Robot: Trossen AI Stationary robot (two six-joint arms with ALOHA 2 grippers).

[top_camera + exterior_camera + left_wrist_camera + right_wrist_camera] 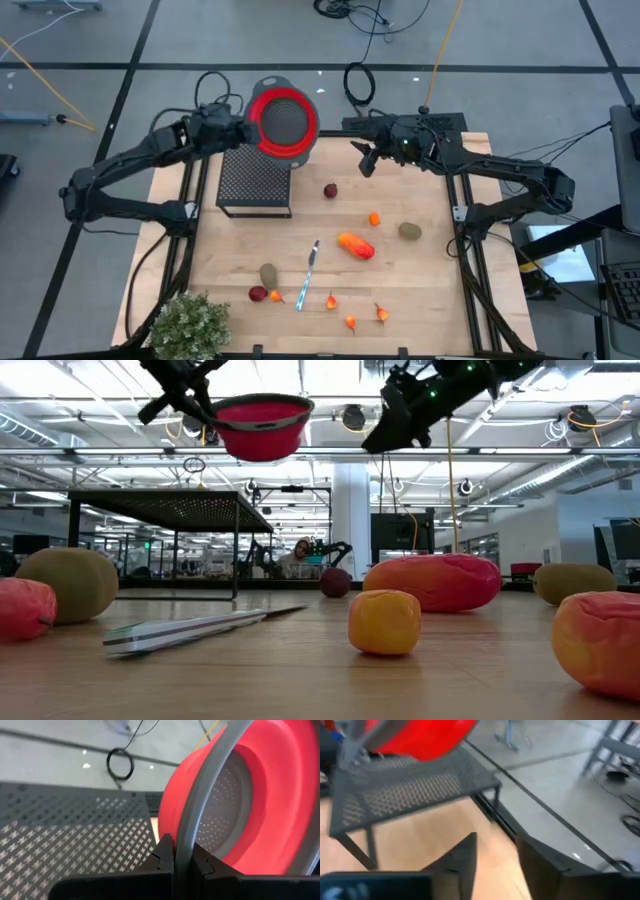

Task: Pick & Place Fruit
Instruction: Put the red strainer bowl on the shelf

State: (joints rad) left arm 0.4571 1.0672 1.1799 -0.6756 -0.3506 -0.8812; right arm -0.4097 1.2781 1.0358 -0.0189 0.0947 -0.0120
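My left gripper (243,128) is shut on a red strainer bowl with a grey rim (284,122), held in the air over the far end of a black mesh stand (254,182). My right gripper (368,158) hangs open above the far middle of the table, with nothing between its fingers (465,855). The fruit lies on the wooden top: a dark-red ball (330,190), an orange ball (374,218), an elongated orange-red piece (356,245), two olive ovals (410,231) (268,274), another dark-red ball (258,293) and small red-orange bits (331,301). My left gripper pinches the strainer bowl's grey rim (182,840) between its two fingers, on the side toward the table's left. The fingers reach it from the left, slanting a little downward. The bowl hangs clear of the mesh stand, its opening upward and slightly tilted (262,425).
A knife (308,275) lies among the fruit near the table's middle. A bushy grey-green plant (190,325) stands at the near left corner. Bare wood lies between the mesh stand and the dark-red ball.
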